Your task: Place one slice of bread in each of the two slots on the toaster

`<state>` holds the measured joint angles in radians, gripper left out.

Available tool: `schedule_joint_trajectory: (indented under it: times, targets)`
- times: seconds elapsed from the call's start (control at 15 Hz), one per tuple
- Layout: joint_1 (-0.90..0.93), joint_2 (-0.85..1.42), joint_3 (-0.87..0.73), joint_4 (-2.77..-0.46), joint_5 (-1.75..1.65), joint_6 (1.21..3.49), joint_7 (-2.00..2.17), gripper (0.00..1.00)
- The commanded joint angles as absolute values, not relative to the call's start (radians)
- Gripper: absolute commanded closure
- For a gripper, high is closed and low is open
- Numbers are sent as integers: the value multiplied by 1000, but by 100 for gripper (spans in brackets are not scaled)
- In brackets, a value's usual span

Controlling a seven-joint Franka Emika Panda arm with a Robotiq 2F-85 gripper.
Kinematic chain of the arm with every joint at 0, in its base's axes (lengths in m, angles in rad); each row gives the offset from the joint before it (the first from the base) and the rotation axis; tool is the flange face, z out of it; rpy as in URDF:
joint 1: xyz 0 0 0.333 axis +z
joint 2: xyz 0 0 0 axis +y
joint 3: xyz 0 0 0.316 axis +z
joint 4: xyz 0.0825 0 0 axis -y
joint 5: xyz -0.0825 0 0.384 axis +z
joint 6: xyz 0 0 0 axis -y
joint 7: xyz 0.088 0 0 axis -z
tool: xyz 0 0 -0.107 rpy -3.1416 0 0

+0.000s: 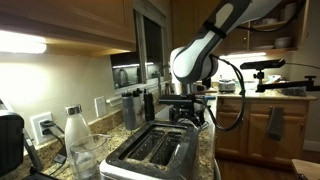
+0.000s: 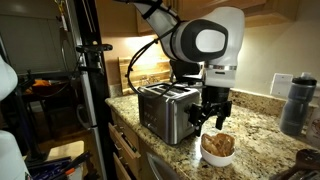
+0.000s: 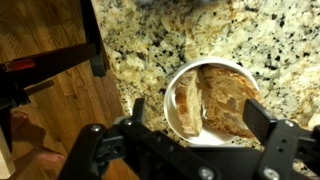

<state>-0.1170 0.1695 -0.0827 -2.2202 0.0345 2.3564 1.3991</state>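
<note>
The shiny steel toaster [image 1: 155, 152] [image 2: 165, 108] stands on the granite counter; its two dark slots [image 1: 158, 145] run along its top. Tan slices of bread [image 3: 215, 98] lie in a white bowl [image 3: 180, 125], also seen in an exterior view [image 2: 218, 146] beside the toaster. My gripper [image 3: 195, 115] [image 2: 213, 112] hangs open right above the bowl, one finger on each side of it, holding nothing. In an exterior view the gripper [image 1: 188, 108] sits behind the toaster and hides the bowl.
A glass bottle [image 1: 75, 132] and a clear glass [image 1: 88, 152] stand beside the toaster. A dark bottle [image 2: 293, 103] stands at the counter's far end. A black pole [image 2: 88, 70] rises next to the counter edge. Wooden floor [image 3: 50, 90] lies beyond the counter edge.
</note>
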Motion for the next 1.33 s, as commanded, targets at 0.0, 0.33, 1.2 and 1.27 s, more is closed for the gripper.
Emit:
schedule_joint_trajectory:
  times: [0.0, 0.33, 1.2, 1.27]
  targets:
    - [-94, 188, -110, -2200, 31, 2349, 1416, 0]
    - [-93, 184, -124, -2199, 22, 2344, 1420, 5]
    - [-88, 190, -130, -2197, 23, 2347, 1419, 91]
    - [-87, 190, -130, -2196, 23, 2346, 1419, 94]
